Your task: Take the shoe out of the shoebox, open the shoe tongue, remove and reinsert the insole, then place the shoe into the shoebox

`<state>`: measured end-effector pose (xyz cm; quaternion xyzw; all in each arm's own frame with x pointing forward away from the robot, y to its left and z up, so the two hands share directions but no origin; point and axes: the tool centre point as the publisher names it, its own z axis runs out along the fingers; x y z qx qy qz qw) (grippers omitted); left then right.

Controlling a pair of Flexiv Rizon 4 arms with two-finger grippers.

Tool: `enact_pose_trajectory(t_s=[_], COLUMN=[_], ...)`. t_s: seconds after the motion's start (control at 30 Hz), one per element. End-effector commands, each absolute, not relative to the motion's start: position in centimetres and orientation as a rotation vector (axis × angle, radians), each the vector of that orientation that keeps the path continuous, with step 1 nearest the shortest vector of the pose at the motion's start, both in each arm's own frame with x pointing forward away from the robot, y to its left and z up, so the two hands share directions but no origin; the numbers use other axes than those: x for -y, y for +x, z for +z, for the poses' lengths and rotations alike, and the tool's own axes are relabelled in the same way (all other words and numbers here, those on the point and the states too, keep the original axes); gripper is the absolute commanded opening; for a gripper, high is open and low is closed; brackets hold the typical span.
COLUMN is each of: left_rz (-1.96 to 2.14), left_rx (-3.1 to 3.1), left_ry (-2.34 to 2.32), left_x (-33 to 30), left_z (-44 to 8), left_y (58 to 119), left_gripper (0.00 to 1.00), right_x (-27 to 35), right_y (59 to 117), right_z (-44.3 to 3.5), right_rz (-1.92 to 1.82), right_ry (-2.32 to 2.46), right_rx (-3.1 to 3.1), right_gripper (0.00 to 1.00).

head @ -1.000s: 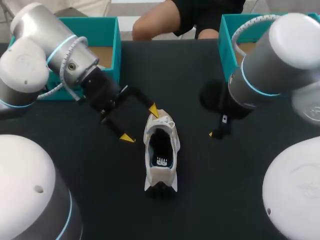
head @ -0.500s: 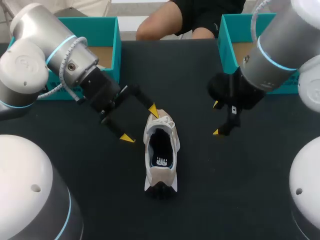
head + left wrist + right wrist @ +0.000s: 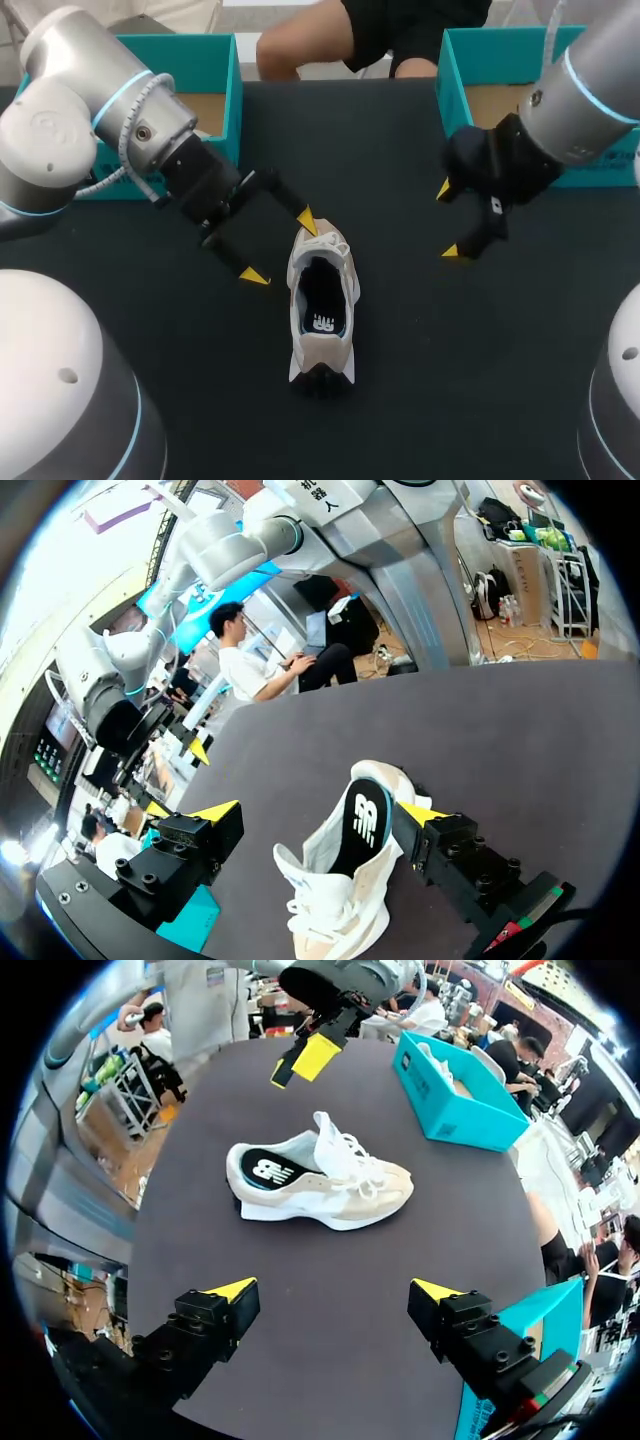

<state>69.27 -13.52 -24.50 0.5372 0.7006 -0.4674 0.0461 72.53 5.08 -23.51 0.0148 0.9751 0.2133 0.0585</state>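
Out on the middle of the black desk (image 3: 400, 400) sat the white-and-beige sneaker (image 3: 320, 300), upright on its sole and clear of both boxes. Looking down into the opening, the dark insole (image 3: 322, 318) lay flat inside. Heel end pointed back toward me, laced end away.

Left side first: my left pincer (image 3: 280, 249) stood spread wide at the sneaker's far end. One yellow tip was right up by the laces (image 3: 345, 1155), the other hung out over bare desk to the side. From the left wrist, the sneaker (image 3: 350, 870) lay between the fingers and hard by one of them. Whether that finger actually touched, I could not tell. Nothing was gripped.

Over on the right, my right pincer (image 3: 449, 221) was wide apart too, holding nothing and well away from the sneaker. It hung just in front of the right shoebox (image 3: 448, 90). Its wrist view looked across bare desk to the sneaker (image 3: 320, 1180) lying side-on ahead of the fingers, with the left pincer (image 3: 305, 1055) beyond it.

Both boxes were teal: the left shoebox (image 3: 235, 90) stood at the desk's far left behind my left arm, the right one at the far right.
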Motion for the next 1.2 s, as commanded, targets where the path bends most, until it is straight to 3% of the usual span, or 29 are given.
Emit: enact_pose_trajectory(t_s=[0.03, 0.6, 0.93, 0.97, 1.0, 1.03, 1.07, 1.1, 1.2], left_rz=[-1.422, -1.422, -1.122, -1.108, -1.085, -1.053, -1.043, -1.011, -0.832], left_rx=[-2.141, -2.141, -2.262, -2.258, -2.256, -2.249, -2.236, -2.233, -2.212], left_ry=[1.641, 1.641, 2.072, 2.107, 2.153, 2.19, 2.223, 2.273, 2.433], left_x=[13.5, 13.5, 12.4, 12.4, 12.4, 12.5, 12.6, 12.8, 13.2], left_z=[-24.5, -24.5, -22.9, -22.8, -22.7, -22.6, -22.7, -22.7, -23.1], left_y=[69.2, 69.2, 70.5, 70.6, 70.6, 70.5, 70.5, 70.5, 70.5], left_gripper=[1.0, 1.0, 1.0, 0.88, 0.49, 0.35, 0.07, 0.0, 0.0], right_x=[-3.8, -3.6, -3.6, -3.6, -3.6, -3.6, -3.6, -3.6, -3.6], right_y=[70.7, 71.2, 71.2, 71.2, 71.2, 71.2, 71.2, 71.2, 71.2], right_z=[-22.9, -22.7, -22.7, -22.7, -22.7, -22.7, -22.7, -22.7, -22.7], right_rz=[0.666, 0.623, 0.623, 0.623, 0.623, 0.623, 0.623, 0.623, 0.623], right_ry=[0.05, 0.038, 0.038, 0.038, 0.038, 0.038, 0.038, 0.038, 0.038], right_rx=[-2.885, -2.902, -2.902, -2.902, -2.902, -2.902, -2.902, -2.902, -2.902], right_gripper=[1.0, 1.0, 1.0, 1.0, 1.0, 1.0, 1.0, 1.0, 1.0])
